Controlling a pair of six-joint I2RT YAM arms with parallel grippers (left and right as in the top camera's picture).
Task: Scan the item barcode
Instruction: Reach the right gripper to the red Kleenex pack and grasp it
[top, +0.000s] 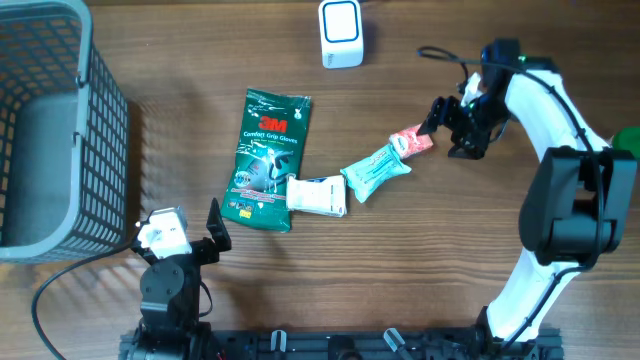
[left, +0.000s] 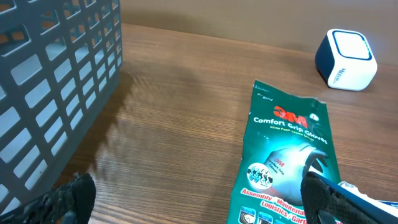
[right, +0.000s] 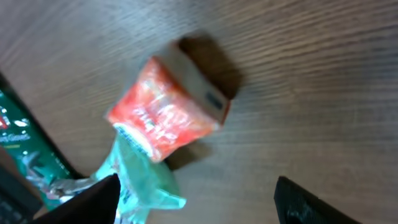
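The white barcode scanner (top: 341, 33) stands at the table's far edge. A green 3M glove pack (top: 266, 158), a small white box (top: 318, 195), a teal packet (top: 378, 170) and a small red box (top: 412, 142) lie in a chain across the middle. My right gripper (top: 450, 128) hovers just right of the red box, open, with nothing between its fingers. In the right wrist view the red box (right: 165, 115) lies ahead of the gripper (right: 196, 186), with the teal packet (right: 137, 180) by the left finger. My left gripper (top: 180, 222) rests open at the near left, and the glove pack (left: 289, 155) is near its right finger.
A grey mesh basket (top: 50, 130) fills the left side and shows close on the left in the left wrist view (left: 50, 81). The scanner (left: 345, 59) sits beyond the glove pack. A green object (top: 628, 140) peeks in at the right edge.
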